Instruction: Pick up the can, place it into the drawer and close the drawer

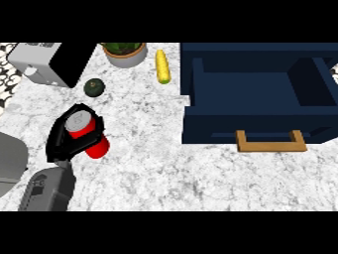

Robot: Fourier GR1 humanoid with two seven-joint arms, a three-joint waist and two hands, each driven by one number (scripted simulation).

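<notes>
The pick-up step is judged to be in hand: the can is grasped by the left hand, whose fingers are curled round it, over the left part of the counter. The can is tilted, its grey top turned toward the counter's far-left corner and its red base toward the near edge. The right hand is not seen. Next, the can is to be carried right and lowered into the open drawer at the far-right corner; its handle is then pushed.
</notes>
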